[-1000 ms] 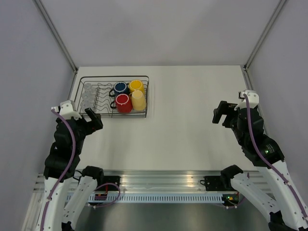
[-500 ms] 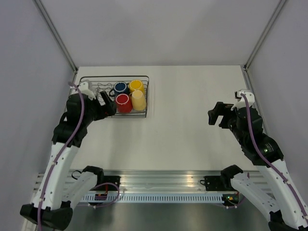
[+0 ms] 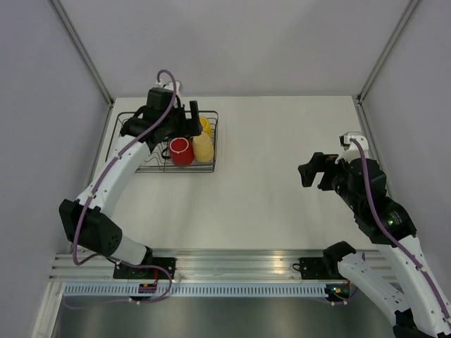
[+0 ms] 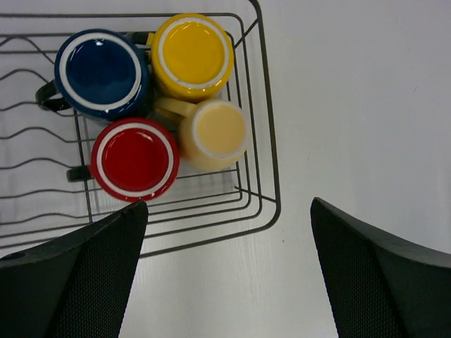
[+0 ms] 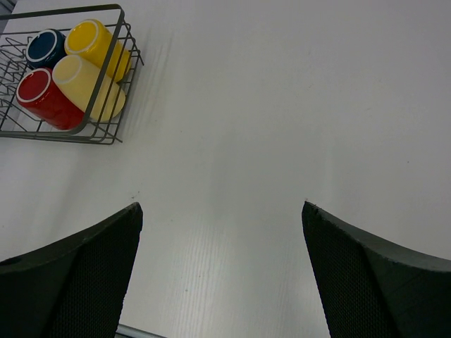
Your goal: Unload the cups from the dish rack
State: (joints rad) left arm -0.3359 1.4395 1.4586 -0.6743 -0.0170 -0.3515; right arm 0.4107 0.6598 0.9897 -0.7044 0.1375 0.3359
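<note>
swung across in the last sec on the left side: from beside the near-left corner of the rectangular black wire dish rack (image 3: 215,144) to right over it, w/ the left pincer (image 3: 192,118) now hanging above the mug end. drifted only slightly inward on the right side, leaving the right pincer (image 3: 310,171) well apart from the rack, over bare white surface (image 3: 282,134). reads as approach nearly done, grasp not begun, nothing unloaded yet. all in the rack's right-hand compartment, packed touching: dark blue handled mug (image 4: 101,72), bright yellow handled mug (image 4: 192,55), pale cream-yellow handled mug (image 4: 220,132), red handled mug (image 4: 135,159). can't tell from above if mouths or bases face up. clear tumblers not made out, w/ the rack's left end partly hidden by the arm in the top view. pose, left: stretched long from the base, wrist cam looking straight down; pincer spread wide & empty, fingers (image 4: 84,274) framing the rack's near-right corner rather than any one mug, so prob. needs a shift over a mug + a descent. pose, right: forearm raised, pincer tilted fwd & down twd the surface, likewise spread wide, holding nothing.
</note>
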